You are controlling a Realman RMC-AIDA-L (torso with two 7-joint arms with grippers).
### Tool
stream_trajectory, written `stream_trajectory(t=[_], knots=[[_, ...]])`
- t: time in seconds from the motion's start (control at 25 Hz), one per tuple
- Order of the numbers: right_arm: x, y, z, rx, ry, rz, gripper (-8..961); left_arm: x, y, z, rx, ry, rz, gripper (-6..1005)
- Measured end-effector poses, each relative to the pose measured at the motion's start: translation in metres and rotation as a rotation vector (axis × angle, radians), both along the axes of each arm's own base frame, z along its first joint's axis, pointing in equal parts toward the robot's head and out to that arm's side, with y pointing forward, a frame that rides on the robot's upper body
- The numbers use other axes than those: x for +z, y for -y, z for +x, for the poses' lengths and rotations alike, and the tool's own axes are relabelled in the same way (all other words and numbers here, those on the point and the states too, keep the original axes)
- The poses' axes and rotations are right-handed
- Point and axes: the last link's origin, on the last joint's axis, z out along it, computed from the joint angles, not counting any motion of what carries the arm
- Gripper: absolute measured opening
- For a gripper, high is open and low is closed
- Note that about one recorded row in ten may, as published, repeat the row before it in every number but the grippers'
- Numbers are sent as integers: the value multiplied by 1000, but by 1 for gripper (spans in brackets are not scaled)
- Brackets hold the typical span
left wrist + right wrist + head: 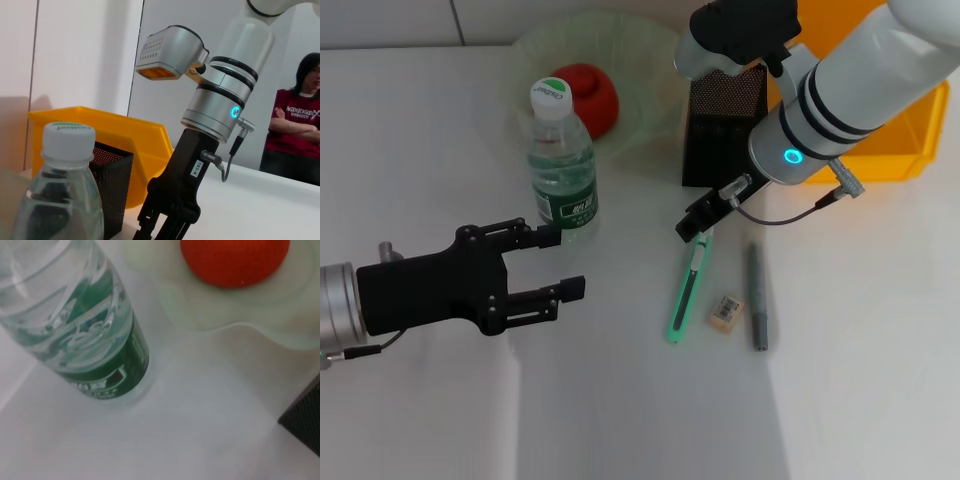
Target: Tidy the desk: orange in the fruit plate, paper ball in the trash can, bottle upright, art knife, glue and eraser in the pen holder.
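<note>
The clear bottle (563, 165) with a green label stands upright on the white desk (620, 400); both wrist views show it too (60, 190) (90, 330). My left gripper (562, 262) is open, just in front of the bottle's base and apart from it. The orange (590, 97) (235, 260) lies in the pale green fruit plate (650, 60). My right gripper (698, 225) (160, 227) hangs at the far end of the green art knife (686, 290). Beside the knife lie the small eraser (725, 312) and the slim grey glue stick (757, 297). The paper ball is out of view.
The black mesh pen holder (720, 130) (112, 185) stands behind the right gripper. A yellow trash bin (890, 140) (125, 145) sits at the back right. A person (300, 130) stands beyond the desk's right side.
</note>
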Motion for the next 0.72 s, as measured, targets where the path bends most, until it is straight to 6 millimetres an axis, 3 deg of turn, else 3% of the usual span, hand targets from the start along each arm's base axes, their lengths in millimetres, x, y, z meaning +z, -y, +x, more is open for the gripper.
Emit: stream_trajectory(t=[0.12,0.72], knots=[[1,-1,-4,-9,-13,15,457,0,0,0,-1,0,0,716],[4,4,5,-112,-51,73,508,-2,-5,1,-3,-19,5,716]])
